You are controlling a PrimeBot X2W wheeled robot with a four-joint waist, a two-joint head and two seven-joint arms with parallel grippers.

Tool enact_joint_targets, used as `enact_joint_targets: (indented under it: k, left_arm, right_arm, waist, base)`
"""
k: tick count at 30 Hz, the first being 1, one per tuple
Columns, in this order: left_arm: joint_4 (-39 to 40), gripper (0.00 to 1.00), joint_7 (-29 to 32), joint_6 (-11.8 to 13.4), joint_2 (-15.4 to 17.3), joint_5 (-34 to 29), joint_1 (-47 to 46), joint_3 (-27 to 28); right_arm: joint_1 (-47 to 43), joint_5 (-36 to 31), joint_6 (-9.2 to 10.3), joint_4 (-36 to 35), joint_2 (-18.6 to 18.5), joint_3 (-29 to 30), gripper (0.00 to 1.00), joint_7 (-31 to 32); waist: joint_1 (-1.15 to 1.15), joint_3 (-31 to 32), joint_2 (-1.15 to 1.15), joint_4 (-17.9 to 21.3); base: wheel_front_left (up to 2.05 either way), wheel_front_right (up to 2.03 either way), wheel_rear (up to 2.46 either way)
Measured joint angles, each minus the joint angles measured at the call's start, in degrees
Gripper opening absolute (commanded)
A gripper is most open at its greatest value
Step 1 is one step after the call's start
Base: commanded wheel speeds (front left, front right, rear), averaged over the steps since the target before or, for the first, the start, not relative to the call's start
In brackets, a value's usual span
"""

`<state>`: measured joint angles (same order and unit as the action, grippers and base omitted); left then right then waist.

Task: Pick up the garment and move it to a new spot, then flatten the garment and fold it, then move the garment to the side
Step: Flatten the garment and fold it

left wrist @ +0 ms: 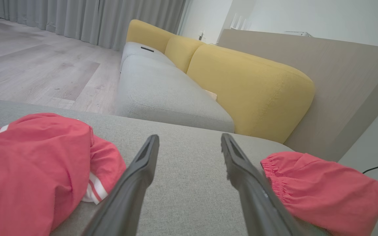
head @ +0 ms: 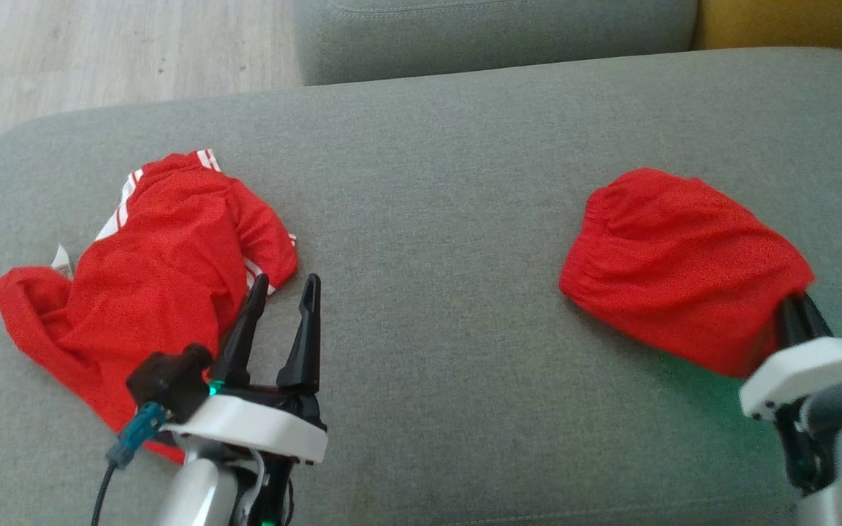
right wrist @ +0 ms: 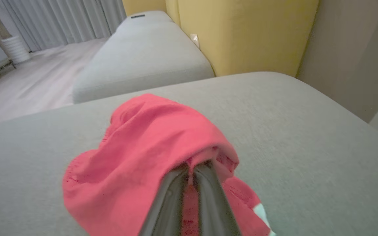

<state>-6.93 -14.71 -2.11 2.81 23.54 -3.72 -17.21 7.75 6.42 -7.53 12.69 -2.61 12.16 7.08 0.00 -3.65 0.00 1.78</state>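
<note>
Two garments on my grey fabric sofa cushion (head: 435,219) | plain red elastic-waisted cloth garment (head: 684,256) at right end, pinched in right gripper (right wrist: 191,170) jaws | left gripper (head: 286,285) jaws wide beside white-striped red shorts (head: 165,270) | relocation apparently under way; flattening, folding, setting aside remain.

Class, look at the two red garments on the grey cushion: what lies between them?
Bare grey cushion, plus the open left pincer at the striped garment edge; the head view shows it.

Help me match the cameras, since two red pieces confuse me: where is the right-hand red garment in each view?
Head view: right-hand red garment, right side.
Left wrist view: garment lower right.
Right wrist view: garment centre, pinched by the right gripper.
Shared landmark: the yellow backrest beyond it.
</note>
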Motion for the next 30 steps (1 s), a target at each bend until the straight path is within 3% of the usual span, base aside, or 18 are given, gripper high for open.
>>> enact_joint_targets:
  k: [2, 3, 4, 9, 14, 22, 30]
  left_arm:
    - [0.0, 1.00, 0.0, 0.0, 0.0, 0.0, 0.0, -0.1]
    - [0.0, 1.00, 0.0, 0.0, 0.0, 0.0, 0.0, -0.1]
    - [0.0, 1.00, 0.0, 0.0, 0.0, 0.0, 0.0, -0.3]
    - [0.0, 1.00, 0.0, 0.0, 0.0, 0.4, -0.1, -0.4]
    - [0.0, 1.00, 0.0, 0.0, 0.0, 0.4, -0.1, -0.2]
    - [0.6, 1.00, 0.0, 0.0, 0.0, 0.4, -0.1, -0.1]
    - [0.8, 1.00, 0.0, -0.2, 0.0, 0.4, -0.1, -0.3]
  right_arm:
    - [0.1, -1.6, 0.00, 2.2, 0.0, 2.6, 0.00, 0.2]
    - [0.1, -3.2, 0.00, 3.4, 0.1, 4.1, 0.77, 0.6]
    - [0.1, -5.0, 0.00, 4.2, 0.1, 5.3, 1.00, 0.5]
    - [1.3, -7.5, 0.00, 5.5, 0.1, 7.2, 1.00, -1.8]
    - [1.9, -5.7, 0.00, 1.7, 0.1, 5.7, 1.00, -7.0]
    - [-0.6, -1.2, 0.00, -6.3, 0.1, -4.5, 1.00, -13.5]
    - [-5.0, 0.5, 0.00, -3.6, 0.1, -9.4, 1.00, -15.2]
  waist:
    - [0.00, -0.1, 0.00, 0.2]
    - [0.00, -0.1, 0.00, 0.2]
    - [0.00, -0.2, 0.00, 0.2]
    - [0.00, -0.3, 0.00, 0.2]
    - [0.00, -0.3, 0.00, 0.3]
    - [0.00, 0.4, 0.00, 0.6]
    - [0.00, 0.6, 0.00, -0.3]
  base:
    - [0.00, 0.00, 0.00]
    - [0.00, 0.00, 0.00]
    - [0.00, 0.00, 0.00]
    - [0.00, 0.00, 0.00]
    - [0.00, 0.00, 0.00]
    - [0.00, 0.00, 0.00]
    - [0.00, 0.00, 0.00]
